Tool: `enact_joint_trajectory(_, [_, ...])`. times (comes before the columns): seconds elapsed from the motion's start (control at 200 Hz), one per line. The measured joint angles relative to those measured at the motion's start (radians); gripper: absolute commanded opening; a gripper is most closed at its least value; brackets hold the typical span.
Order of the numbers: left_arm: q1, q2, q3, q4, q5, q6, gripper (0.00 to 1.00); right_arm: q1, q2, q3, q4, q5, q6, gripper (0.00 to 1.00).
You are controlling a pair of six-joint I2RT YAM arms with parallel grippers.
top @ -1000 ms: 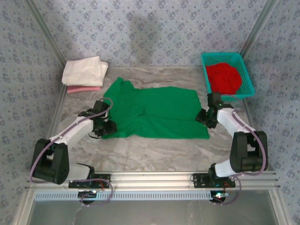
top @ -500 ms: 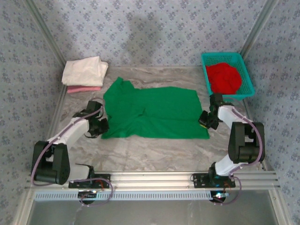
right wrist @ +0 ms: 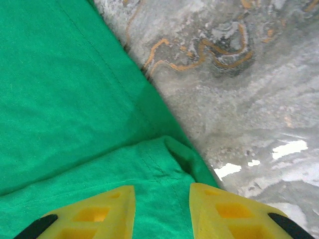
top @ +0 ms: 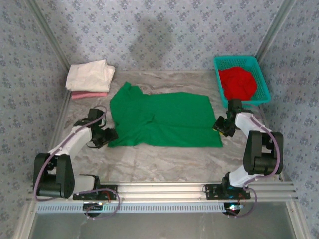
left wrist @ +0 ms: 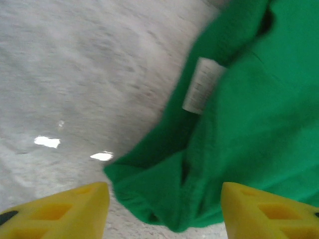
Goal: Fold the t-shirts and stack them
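**Catch every layer at both near corners before lifting**

The green t-shirt [top: 164,119] lies spread across the middle of the bench [top: 164,162], its long side running left to right. The left gripper [left wrist: 164,211] sits low at the shirt's near-left corner. Its jaws are wide, with rumpled cloth lying between them but not pinched. The right gripper [right wrist: 162,209] is over the near-right corner, where the hem lies doubled. Its jaws are narrow but parted and hold nothing.

The step in hand looks like gripping both ends for the next fold.

- **Left corner:** the bunch near the white label [left wrist: 202,84] is thick and uneven, so the bite should go deep into it, not onto a loose edge.
- **Right corner:** both thin layers need catching right at the bench surface.
- **Lift:** raising the two ends together and level should keep the cloth from twisting.

The cream-white t-shirt [top: 89,74] rests folded on the pink t-shirt [top: 89,94] at the back left. The red t-shirt [top: 238,82] waits in the teal basket [top: 264,84].
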Motion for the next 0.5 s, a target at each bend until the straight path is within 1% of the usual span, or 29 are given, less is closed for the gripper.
enact_joint_trajectory(0.025, [-0.010, 0.006, 0.000, 0.003, 0.008, 0.002, 0.56, 0.000, 0.008, 0.000, 0.005, -0.008, 0.000, 0.37])
enact_joint_trajectory(0.075, [-0.026, 0.019, 0.000, 0.013, 0.018, 0.002, 0.41, 0.001, 0.024, 0.000, 0.013, -0.015, 0.001, 0.37])
enact_joint_trajectory(0.085, [-0.027, 0.022, 0.000, 0.015, 0.019, 0.001, 0.40, 0.001, 0.026, 0.000, 0.014, -0.016, 0.001, 0.37])
enact_joint_trajectory(0.13, [-0.033, 0.036, 0.000, 0.026, 0.026, 0.014, 0.29, 0.001, 0.036, -0.001, 0.021, -0.020, 0.001, 0.37])
enact_joint_trajectory(0.17, [-0.034, 0.047, -0.003, 0.036, 0.029, 0.015, 0.25, 0.001, 0.039, -0.002, 0.026, -0.024, 0.001, 0.37])
enact_joint_trajectory(0.185, [-0.035, 0.050, -0.005, 0.040, 0.029, 0.009, 0.22, 0.001, 0.039, -0.003, 0.028, -0.027, 0.001, 0.37])
enact_joint_trajectory(0.19, [-0.036, 0.052, -0.005, 0.042, 0.030, 0.013, 0.17, 0.001, 0.040, -0.003, 0.029, -0.027, 0.001, 0.37])
enact_joint_trajectory(0.195, [-0.036, 0.053, -0.005, 0.042, 0.030, 0.014, 0.17, 0.001, 0.040, -0.003, 0.029, -0.027, 0.001, 0.37])
enact_joint_trajectory(0.2, [-0.037, 0.054, -0.005, 0.042, 0.031, 0.016, 0.13, 0.001, 0.040, -0.003, 0.029, -0.027, 0.001, 0.37])
enact_joint_trajectory(0.205, [-0.037, 0.055, -0.006, 0.044, 0.029, 0.015, 0.13, 0.001, 0.040, -0.003, 0.030, -0.028, 0.001, 0.36])
enact_joint_trajectory(0.21, [-0.037, 0.056, -0.006, 0.045, 0.029, 0.012, 0.07, 0.001, 0.040, -0.003, 0.031, -0.029, 0.001, 0.36])
enact_joint_trajectory(0.225, [-0.037, 0.060, -0.008, 0.047, 0.029, 0.014, 0.00, 0.001, 0.041, -0.003, 0.032, -0.031, 0.001, 0.36])
enact_joint_trajectory(0.31, [-0.037, 0.073, -0.011, 0.052, 0.020, 0.020, 0.00, -0.001, 0.044, -0.003, 0.036, -0.039, 0.001, 0.29])
enact_joint_trajectory(0.44, [-0.034, 0.073, -0.011, 0.051, -0.017, 0.016, 0.00, -0.018, 0.044, -0.016, 0.050, -0.056, 0.007, 0.15])
enact_joint_trajectory(0.505, [-0.013, 0.065, -0.011, 0.048, -0.032, 0.004, 0.00, -0.032, 0.044, -0.027, 0.056, -0.063, 0.010, 0.06])
